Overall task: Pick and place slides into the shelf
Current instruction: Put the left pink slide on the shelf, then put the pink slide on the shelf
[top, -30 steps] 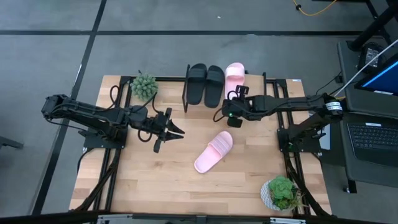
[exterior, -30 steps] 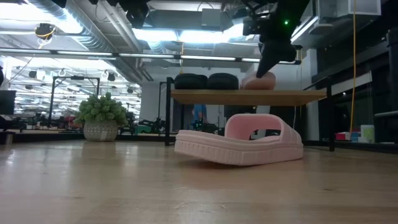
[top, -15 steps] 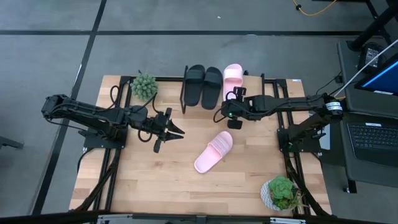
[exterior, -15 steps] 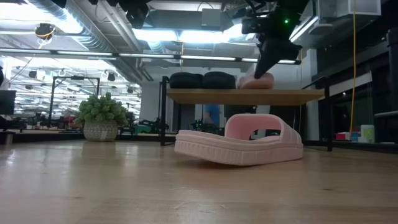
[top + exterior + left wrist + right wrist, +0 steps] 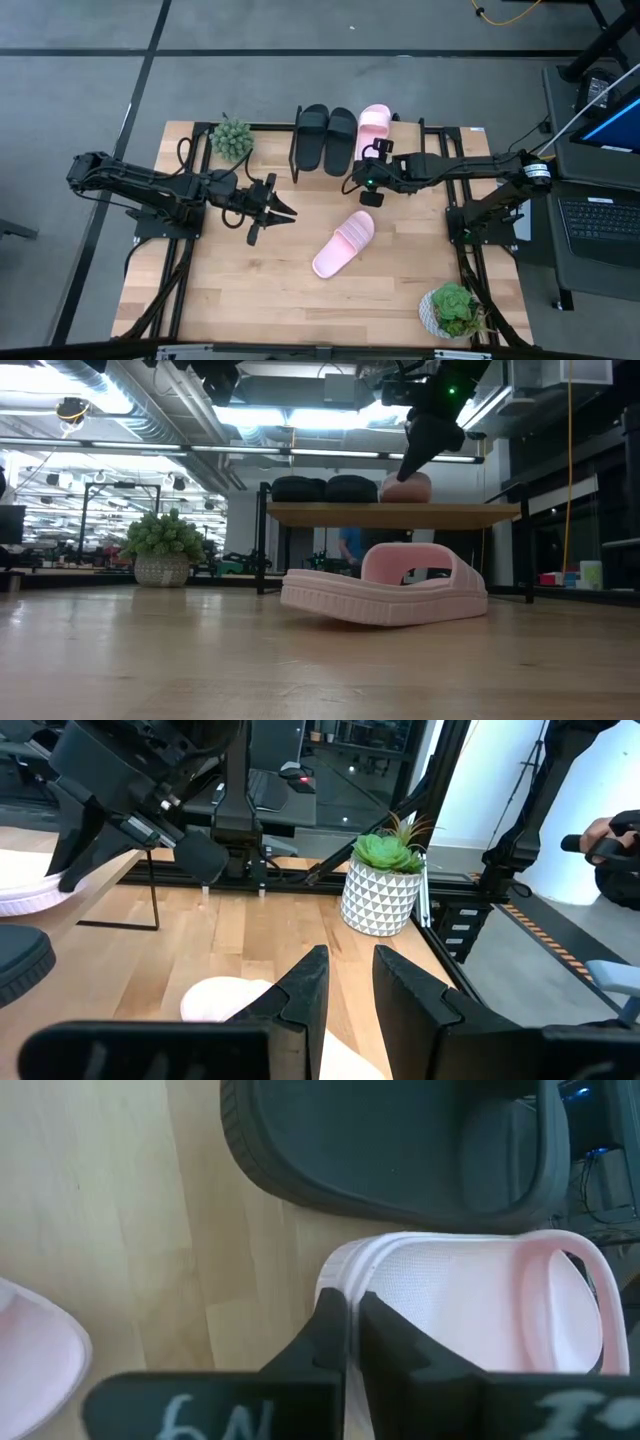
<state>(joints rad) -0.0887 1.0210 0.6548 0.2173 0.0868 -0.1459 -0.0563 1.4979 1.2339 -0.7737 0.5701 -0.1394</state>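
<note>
The shelf (image 5: 330, 513) stands at the table's far edge. Two black slides (image 5: 327, 135) and one pink slide (image 5: 374, 122) lie on its plank. The second pink slide (image 5: 343, 243) lies sole-down on the table's middle and also shows in the low view (image 5: 385, 595). My right gripper (image 5: 360, 187) is shut and hangs over the near, heel end of the pink slide on the shelf (image 5: 480, 1310). My left gripper (image 5: 285, 212) is open and waits over the table's left middle, touching nothing. My right gripper meets the shelf's pink slide at its heel end (image 5: 335, 1280) with shut fingers (image 5: 385, 1335). They come from above, slanting down from the right. The heel (image 5: 405, 487) rests on the plank; whether the tips pinch the rim or only press on it, I cannot tell.
A green plant (image 5: 232, 138) stands left of the shelf, and a potted succulent (image 5: 452, 308) sits at the table's near right corner. Bare wood lies around the pink slide on the table. A laptop (image 5: 600, 225) sits beyond the right edge.
My right gripper has moved a little toward the table's left, staying at the pink slide's heel. The shelf with its three slides has slid slightly to the left with it.
</note>
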